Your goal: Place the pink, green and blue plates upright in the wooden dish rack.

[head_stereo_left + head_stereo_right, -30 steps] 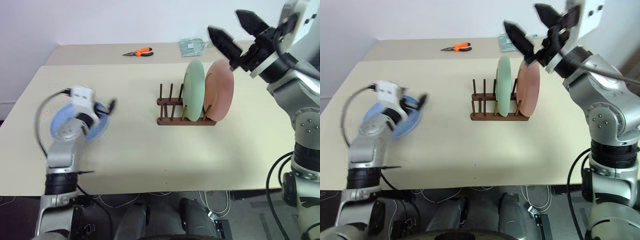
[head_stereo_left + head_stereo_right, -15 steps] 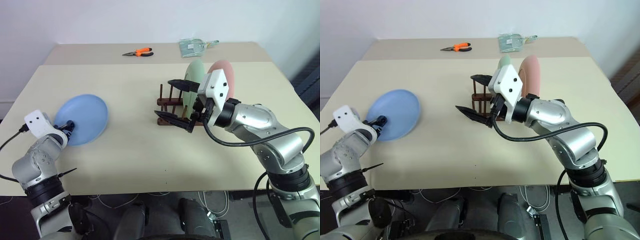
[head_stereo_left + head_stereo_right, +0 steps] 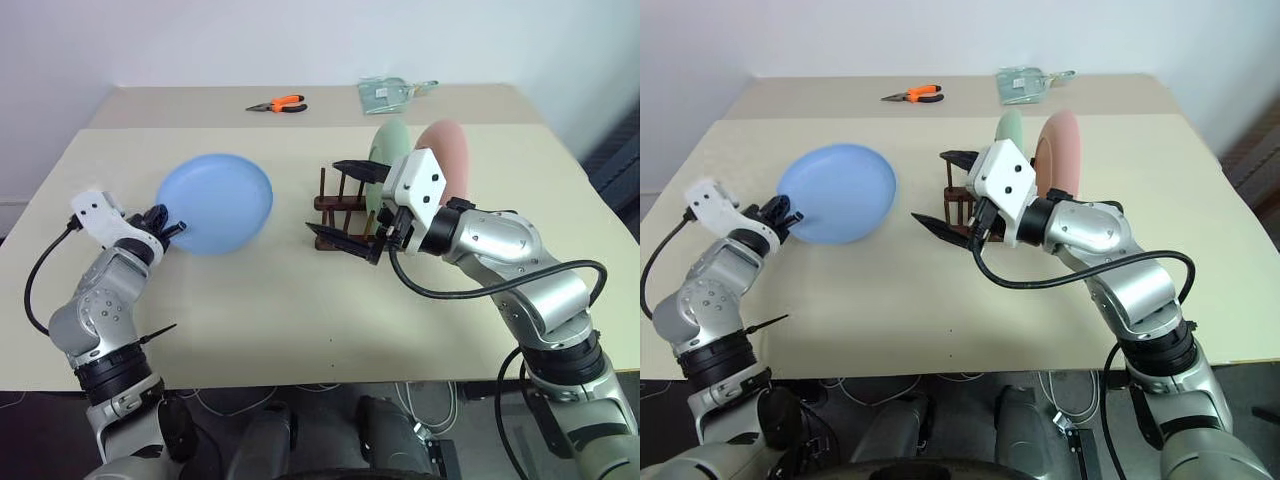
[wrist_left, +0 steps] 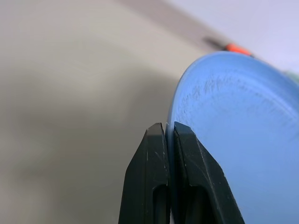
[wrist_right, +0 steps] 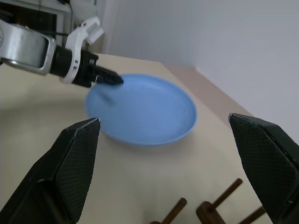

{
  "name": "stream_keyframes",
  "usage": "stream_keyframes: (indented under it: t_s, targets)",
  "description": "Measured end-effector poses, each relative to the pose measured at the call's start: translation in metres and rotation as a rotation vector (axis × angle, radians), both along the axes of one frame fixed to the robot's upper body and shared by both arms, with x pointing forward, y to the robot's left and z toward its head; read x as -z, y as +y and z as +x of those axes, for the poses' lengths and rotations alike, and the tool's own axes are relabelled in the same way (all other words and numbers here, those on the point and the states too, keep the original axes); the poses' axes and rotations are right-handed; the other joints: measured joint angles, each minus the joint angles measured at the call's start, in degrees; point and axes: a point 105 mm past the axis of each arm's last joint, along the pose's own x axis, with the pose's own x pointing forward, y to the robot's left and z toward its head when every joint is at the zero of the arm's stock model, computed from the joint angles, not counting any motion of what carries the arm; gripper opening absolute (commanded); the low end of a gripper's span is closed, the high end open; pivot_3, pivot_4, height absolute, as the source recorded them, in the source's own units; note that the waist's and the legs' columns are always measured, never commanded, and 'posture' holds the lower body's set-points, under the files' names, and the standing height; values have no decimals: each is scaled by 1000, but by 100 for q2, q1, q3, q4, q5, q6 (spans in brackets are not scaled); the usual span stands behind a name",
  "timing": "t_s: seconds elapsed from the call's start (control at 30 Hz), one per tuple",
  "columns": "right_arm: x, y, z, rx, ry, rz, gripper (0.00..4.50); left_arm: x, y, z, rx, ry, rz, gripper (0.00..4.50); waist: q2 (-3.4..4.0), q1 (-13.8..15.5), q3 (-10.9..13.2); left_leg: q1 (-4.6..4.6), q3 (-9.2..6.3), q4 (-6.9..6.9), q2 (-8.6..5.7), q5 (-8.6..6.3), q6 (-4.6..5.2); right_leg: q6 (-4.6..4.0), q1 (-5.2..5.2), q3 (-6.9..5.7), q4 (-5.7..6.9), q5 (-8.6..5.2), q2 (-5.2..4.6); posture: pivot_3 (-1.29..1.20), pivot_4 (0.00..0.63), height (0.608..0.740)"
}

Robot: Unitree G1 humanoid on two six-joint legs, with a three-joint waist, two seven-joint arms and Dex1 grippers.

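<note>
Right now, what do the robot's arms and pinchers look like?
Both arms are shiny silver-grey metal with rounded joints and black rings. Each wrist carries a boxy white block, and a thin black cable loops beside each arm. The left gripper has slim black jaws; the right gripper has long, pointed black jaws with a fine dotted texture inside.

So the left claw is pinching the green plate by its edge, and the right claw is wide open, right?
Not quite: the left claw is pinching the blue plate by its edge, as the left wrist view shows. The green plate already stands in the wooden dish rack. The right claw is wide open.
</note>
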Motion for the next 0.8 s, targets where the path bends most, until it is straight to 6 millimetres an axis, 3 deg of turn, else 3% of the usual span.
stream_keyframes:
  t_s: [0.07, 0.27, 0.37, 0.47, 0.7, 0.73, 0.77, 0.8]
  targets:
    - [3, 1, 1, 8, -55, -55, 4500, -14, -9, 0, 43, -68, 10, 39, -5, -9, 3, -2, 0, 0, 0, 0, 0, 0, -1, -1, 0, 0, 0, 0, 150, 740]
    - [15, 20, 12, -20, -345, -318, 4500, -96, -56, -5, 227, -356, 115, 39, -15, -18, 9, 1, 3, 2, -1, 3, -5, 1, 3, 0, -2, 0, 0, 0, 150, 740]
    - [14, 27, 14, -36, -449, -377, 4500, -107, -70, -7, 280, -386, 145, 39, -15, -22, 9, 2, 1, -3, 0, 4, -6, 0, 1, 1, -1, 0, 1, 0, 150, 740]
    - [21, 31, 25, -10, -509, -438, 3628, -107, -82, -7, 331, -378, 167, 0, -17, -27, 10, 1, 1, -3, 0, 6, -9, -1, -1, 1, 0, 1, 3, 0, 150, 740]
    - [29, 38, 28, -8, -616, -527, 128, -110, -91, -12, 385, -398, 183, 0, -23, -16, 13, 1, -2, -2, -1, 8, -12, -2, 1, 1, 0, 1, 4, 0, 150, 740]
    - [33, 39, 28, -15, -617, -542, 54, -112, -92, -13, 389, -405, 181, 0, -24, -16, 13, 1, -2, -2, -1, 8, -13, -2, 1, 2, 0, 1, 4, 0, 150, 740]
    - [34, 40, 27, -19, -631, -546, 0, -111, -91, -13, 387, -405, 166, 713, -19, -17, 16, 1, -1, -3, -2, 8, -13, -2, 1, 3, 0, 1, 3, 0, 150, 740]
    - [33, 41, 26, -18, -639, -542, 0, -112, -91, -12, 383, -414, 131, 1043, -21, -16, 15, 1, -3, -3, -1, 9, -14, -2, 1, 2, 1, 1, 4, 0, 150, 740]
